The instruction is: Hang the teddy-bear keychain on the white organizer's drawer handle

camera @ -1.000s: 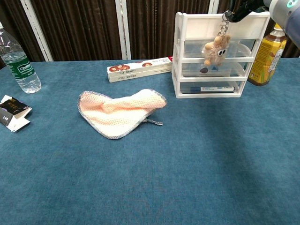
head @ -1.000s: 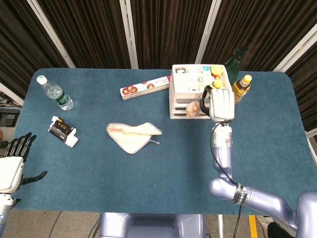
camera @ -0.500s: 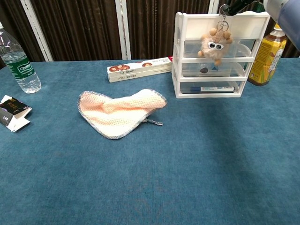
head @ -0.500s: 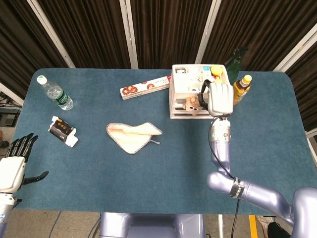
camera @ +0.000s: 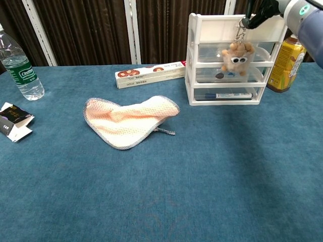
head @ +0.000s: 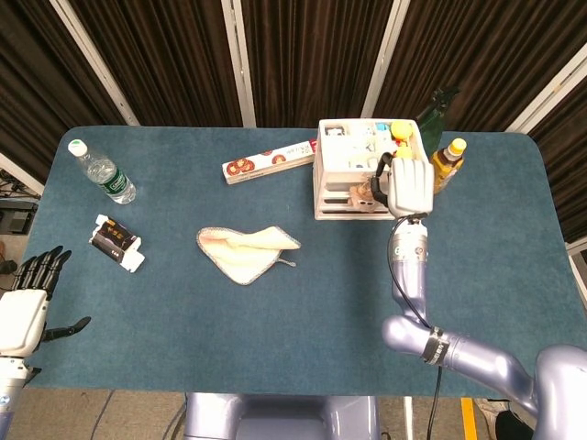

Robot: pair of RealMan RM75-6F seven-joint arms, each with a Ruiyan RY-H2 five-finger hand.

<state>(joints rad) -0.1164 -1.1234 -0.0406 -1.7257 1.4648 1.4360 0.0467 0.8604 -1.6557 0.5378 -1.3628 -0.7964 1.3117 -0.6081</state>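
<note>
At the upper right of the chest view, the right hand (camera: 262,9) pinches the ring end of the teddy-bear keychain (camera: 235,52), which dangles on its short chain in front of the upper drawers of the white organizer (camera: 199,60). The bear hangs face out, just in front of the clear drawer fronts; whether the ring touches a drawer handle cannot be told. From the head view the same hand (head: 410,187) sits right of centre in the upper half, over the organizer's front right corner, back of the hand facing up.

Far down in the lower left corner of the head view, the left hand (head: 26,307) rests off the table edge, fingers spread and holding nothing.

On the blue table (camera: 202,171) a peach cloth (camera: 126,121) lies crumpled left of centre. A long box (camera: 149,74) lies beside the organizer, a yellow bottle (camera: 285,59) stands at its right, and a water bottle (camera: 20,65) and a small carton (camera: 12,121) sit at the left edge.
</note>
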